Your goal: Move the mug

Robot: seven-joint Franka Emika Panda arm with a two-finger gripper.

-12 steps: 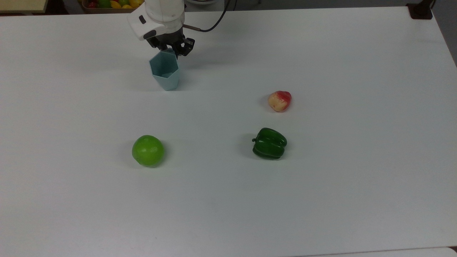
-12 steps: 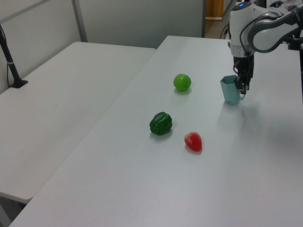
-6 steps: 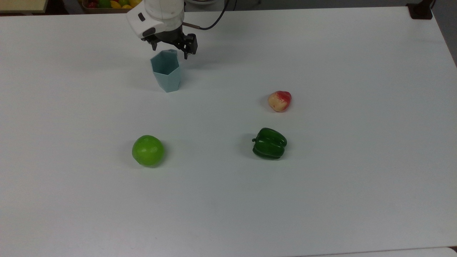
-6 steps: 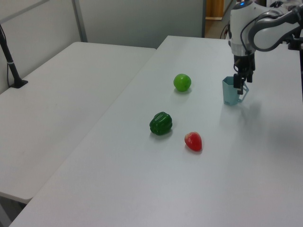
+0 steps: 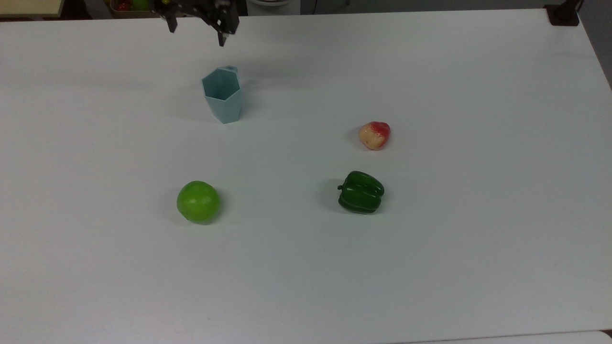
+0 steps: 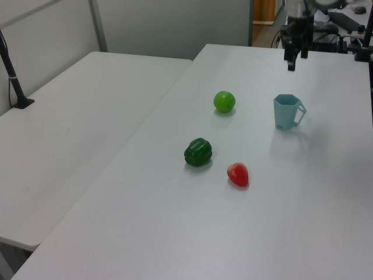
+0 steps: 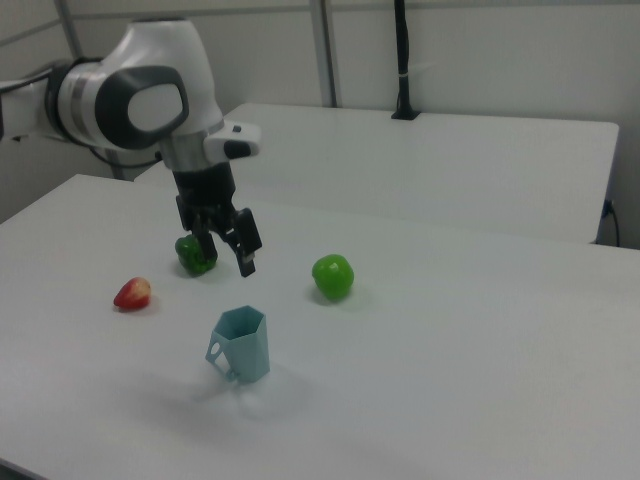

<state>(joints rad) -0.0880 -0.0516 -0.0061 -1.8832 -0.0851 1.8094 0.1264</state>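
Note:
The mug [image 5: 222, 98] is a pale blue-teal faceted cup standing upright and free on the white table [image 5: 430, 267]. Its handle tab points toward the top view's upper edge. The left view shows the mug [image 6: 285, 114] with the handle on its right side, and in the right view the mug [image 7: 243, 345] stands in front of the arm. My gripper [image 5: 197, 28] hangs open above and behind the mug, holding nothing. The gripper [image 6: 296, 58] is well above the rim in the left view, and the right view has the gripper [image 7: 226, 255] apart from the cup.
A green apple [image 5: 198, 201], a green bell pepper [image 5: 361, 192] and a red-and-cream fruit [image 5: 375, 135] lie spread on the table. A tray of fruit [image 5: 129, 5] sits beyond the far edge. A second table [image 6: 76, 134] adjoins in the left view.
The gripper opened off the mug's handle and rose up and away toward the far edge. The mug stays upright where it was set.

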